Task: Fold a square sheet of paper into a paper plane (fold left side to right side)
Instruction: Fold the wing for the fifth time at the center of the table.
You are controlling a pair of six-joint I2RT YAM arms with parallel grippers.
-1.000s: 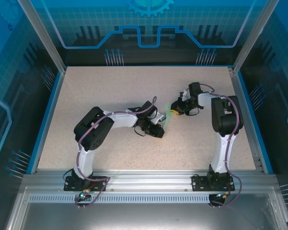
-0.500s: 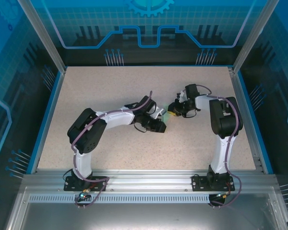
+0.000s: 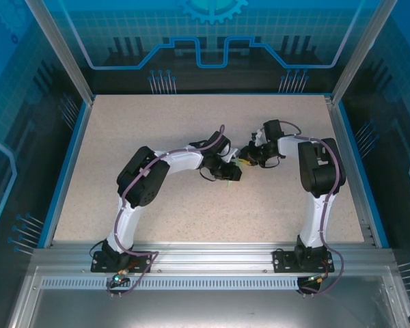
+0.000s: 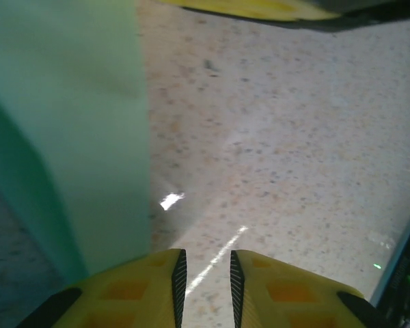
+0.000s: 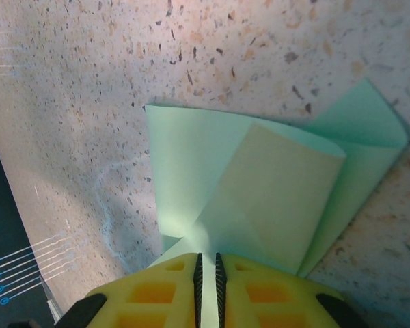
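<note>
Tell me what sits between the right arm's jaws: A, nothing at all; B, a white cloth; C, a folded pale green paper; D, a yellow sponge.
C: in the right wrist view, the folded pale green paper runs down into the narrow slit between the right arm's yellow jaws, which are nearly closed on it.

The square sheet of paper [image 5: 191, 157] lies on the table [image 3: 157, 123] near its middle. The left gripper [image 4: 206, 263] is just beside it on the left, and the right gripper [image 5: 207, 260] at its right edge, slightly farther back.
</note>
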